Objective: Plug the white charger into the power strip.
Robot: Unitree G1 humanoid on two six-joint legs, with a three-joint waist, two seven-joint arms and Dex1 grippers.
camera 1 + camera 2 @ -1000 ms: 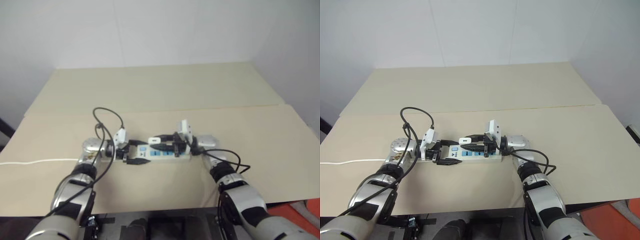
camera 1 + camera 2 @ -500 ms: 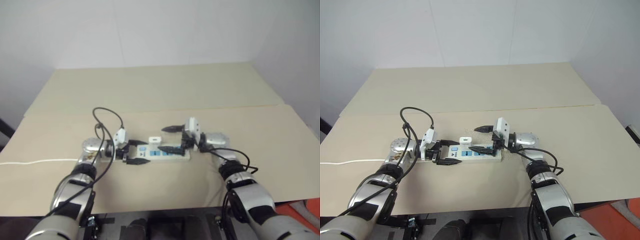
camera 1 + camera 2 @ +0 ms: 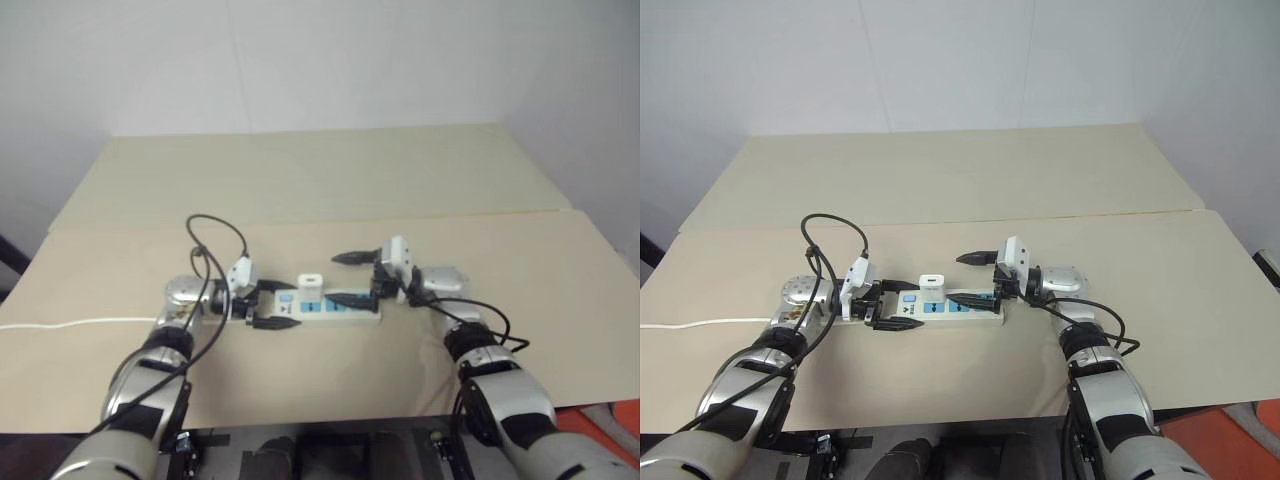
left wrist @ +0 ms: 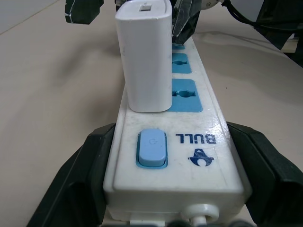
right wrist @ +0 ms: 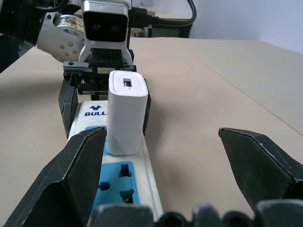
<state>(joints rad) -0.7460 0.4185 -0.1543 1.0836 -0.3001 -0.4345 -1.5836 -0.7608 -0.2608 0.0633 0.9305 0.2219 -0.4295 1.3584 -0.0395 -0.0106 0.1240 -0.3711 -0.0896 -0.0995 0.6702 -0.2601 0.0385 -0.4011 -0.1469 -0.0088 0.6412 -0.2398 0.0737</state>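
Since a second ago the right gripper [image 3: 978, 278] has let go of the white charger [image 3: 931, 289] and drawn back toward the right-hand end of the power strip [image 3: 940, 308]; its fingers, then shut around the charger, now stand wide apart, one raised over the desk [image 3: 940, 190] behind the strip, the other low along the strip's top. The desk is pale beige, and the strip lies near its front edge, roughly midway between the left and right edges, lengthwise along that edge. A thin white cord [image 3: 700, 323] runs from the left arm toward the desk's left edge. The left gripper [image 3: 892, 304] has not moved: its two black fingers press against the long sides of the strip at the switch end, holding it. In the left wrist view the blue switch [image 4: 151, 148] sits nearest, with the charger upright in the socket just beyond it. Two blue sockets further along are free.
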